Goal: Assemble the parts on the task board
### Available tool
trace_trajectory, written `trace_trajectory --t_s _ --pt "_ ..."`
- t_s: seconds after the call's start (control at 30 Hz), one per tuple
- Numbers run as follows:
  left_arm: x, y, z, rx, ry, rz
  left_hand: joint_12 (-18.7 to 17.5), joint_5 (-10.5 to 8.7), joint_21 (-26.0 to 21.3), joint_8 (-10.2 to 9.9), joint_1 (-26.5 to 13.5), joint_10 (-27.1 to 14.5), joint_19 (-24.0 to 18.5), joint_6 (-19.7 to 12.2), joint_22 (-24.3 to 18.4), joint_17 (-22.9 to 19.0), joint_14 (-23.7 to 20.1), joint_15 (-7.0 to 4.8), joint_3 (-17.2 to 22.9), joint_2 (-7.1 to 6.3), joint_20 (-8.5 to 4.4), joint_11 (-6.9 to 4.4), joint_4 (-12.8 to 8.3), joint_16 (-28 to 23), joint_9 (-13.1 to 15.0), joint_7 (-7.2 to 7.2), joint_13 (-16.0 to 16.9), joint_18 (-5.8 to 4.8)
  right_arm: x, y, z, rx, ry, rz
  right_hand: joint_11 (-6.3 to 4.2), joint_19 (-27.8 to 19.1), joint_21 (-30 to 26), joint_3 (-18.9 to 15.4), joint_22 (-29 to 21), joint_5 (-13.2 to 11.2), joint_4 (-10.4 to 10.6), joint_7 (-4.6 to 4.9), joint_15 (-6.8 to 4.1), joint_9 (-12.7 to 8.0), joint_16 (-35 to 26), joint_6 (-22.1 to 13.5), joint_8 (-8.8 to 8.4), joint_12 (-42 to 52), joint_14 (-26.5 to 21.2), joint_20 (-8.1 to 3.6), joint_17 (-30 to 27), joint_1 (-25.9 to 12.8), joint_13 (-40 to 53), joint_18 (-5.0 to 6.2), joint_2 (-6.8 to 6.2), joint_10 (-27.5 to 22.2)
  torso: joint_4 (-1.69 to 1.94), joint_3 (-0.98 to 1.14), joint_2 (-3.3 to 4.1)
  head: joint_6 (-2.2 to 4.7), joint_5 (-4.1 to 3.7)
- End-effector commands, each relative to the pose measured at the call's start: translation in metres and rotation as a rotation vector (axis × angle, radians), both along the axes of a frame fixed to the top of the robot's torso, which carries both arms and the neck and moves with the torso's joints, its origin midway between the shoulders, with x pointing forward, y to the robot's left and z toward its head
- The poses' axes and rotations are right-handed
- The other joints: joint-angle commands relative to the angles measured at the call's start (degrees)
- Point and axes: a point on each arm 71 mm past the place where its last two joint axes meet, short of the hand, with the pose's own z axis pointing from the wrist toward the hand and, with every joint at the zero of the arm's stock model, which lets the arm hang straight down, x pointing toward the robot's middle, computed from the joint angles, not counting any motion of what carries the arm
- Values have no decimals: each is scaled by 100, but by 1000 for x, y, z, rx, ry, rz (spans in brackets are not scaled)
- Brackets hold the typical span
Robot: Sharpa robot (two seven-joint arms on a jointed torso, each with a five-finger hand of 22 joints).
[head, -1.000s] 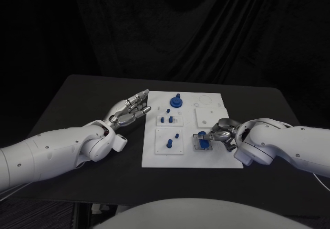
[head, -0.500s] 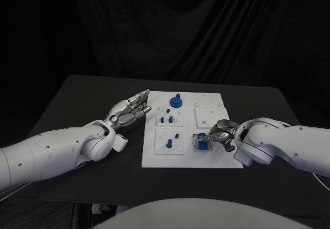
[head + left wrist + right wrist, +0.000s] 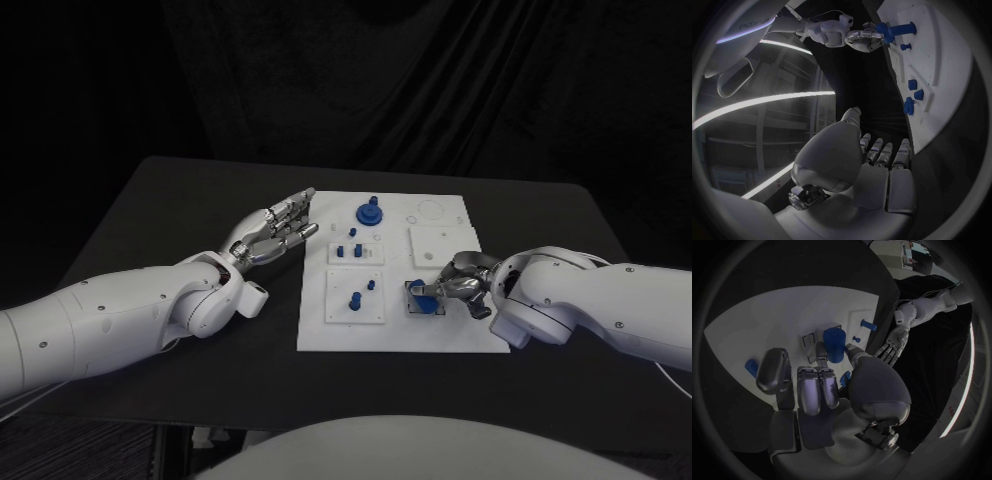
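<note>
The white task board (image 3: 433,335) lies mid-table. My right hand (image 3: 462,283) pinches a blue part (image 3: 423,292) between thumb and a finger, over a dark-edged square recess at the board's front right. The right wrist view shows this blue part (image 3: 834,346) held at my fingertips (image 3: 821,356) against the board (image 3: 767,315). My left hand (image 3: 274,228) hovers open, fingers spread, just off the board's left edge. In the left wrist view my left hand (image 3: 873,160) holds nothing, and the right hand (image 3: 862,39) holds the blue part (image 3: 895,30).
A large round blue part (image 3: 369,212) stands at the board's far middle. Small blue pegs (image 3: 348,249) sit in the left-hand blocks, with two more (image 3: 355,299) nearer the front. Black table (image 3: 173,200) surrounds the board.
The right hand has moved the blue part slightly, still over the square recess. The left hand has not moved.
</note>
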Motion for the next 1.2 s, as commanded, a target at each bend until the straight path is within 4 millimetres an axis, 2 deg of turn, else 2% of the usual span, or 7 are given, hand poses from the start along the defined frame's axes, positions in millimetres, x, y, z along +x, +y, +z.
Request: trace_trajectory --t_s 0.03,0.5,0.67,0.9,1.1,1.17,1.2 --pt "-2 -3 4 -43 -47 -25 20 21 -5 19 31 1 -1 -20 -7 -5 -13 41 -10 22 25 53 -38 -21 4 35 8 95 -1 0 -2 -21 3 17 54 -53 -51 -69 834 -2 38 18 53 0 17 -64 9 15 605 8 1509 -72 1508 93 -33 597 8 3 2 -1 -2" --pt "-2 -2 3 -42 -43 -25 20 21 -5 19 31 1 -1 -20 -7 -5 -13 41 -10 22 25 53 -38 -21 4 35 8 95 0 0 -1 -9 -20 11 59 -95 -163 -370 814 3 485 15 64 24 17 -141 205 15 605 32 1509 -423 1508 115 -11 597 7 -1 0 -1 10" --pt "-2 -2 2 -42 -41 -26 20 21 -6 18 25 0 -1 -24 -11 -5 -13 51 -5 30 28 54 -39 -21 4 40 8 94 0 0 0 2 -34 9 53 -119 -241 -581 798 -7 724 7 60 41 17 -168 319 15 605 28 1509 -641 1508 127 82 597 7 0 -3 -1 21" --pt "-3 -2 2 -43 -39 -27 20 21 -6 18 25 0 -1 -24 -11 -5 -13 51 -5 30 28 54 -39 -21 4 40 8 94 0 -1 4 37 -75 5 47 -120 -257 -808 798 -8 735 -1 56 52 17 -172 410 15 605 25 1509 -890 1508 129 191 597 6 0 -2 -1 44" --pt "-3 -2 2 -43 -38 -27 20 21 -6 18 25 0 -1 -24 -11 -5 -13 51 -5 30 28 54 -39 -21 4 40 8 94 -2 -3 10 66 -144 35 32 -104 -226 -906 807 -2 701 -20 44 85 17 -144 505 15 605 17 1509 -829 1508 124 167 597 6 0 4 -1 52" --pt "-3 -1 2 -43 -38 -26 20 21 -6 18 25 0 -1 -24 -11 -5 -13 51 -5 30 28 54 -39 -21 4 40 8 94 -4 -4 12 65 -169 65 21 -87 -190 -933 817 1 658 -34 34 127 17 -157 590 15 605 7 1509 -667 1508 118 147 597 7 1 3 -1 63" --pt "-3 -1 2 -43 -38 -26 21 25 -5 19 19 -1 -1 -21 -12 -5 -13 61 3 43 32 56 -38 -21 4 45 8 93 -6 -4 13 63 -177 81 4 -71 -157 -988 826 -6 635 -59 13 232 17 -190 755 15 605 -7 1509 -472 1508 111 118 597 8 1 3 -1 65"
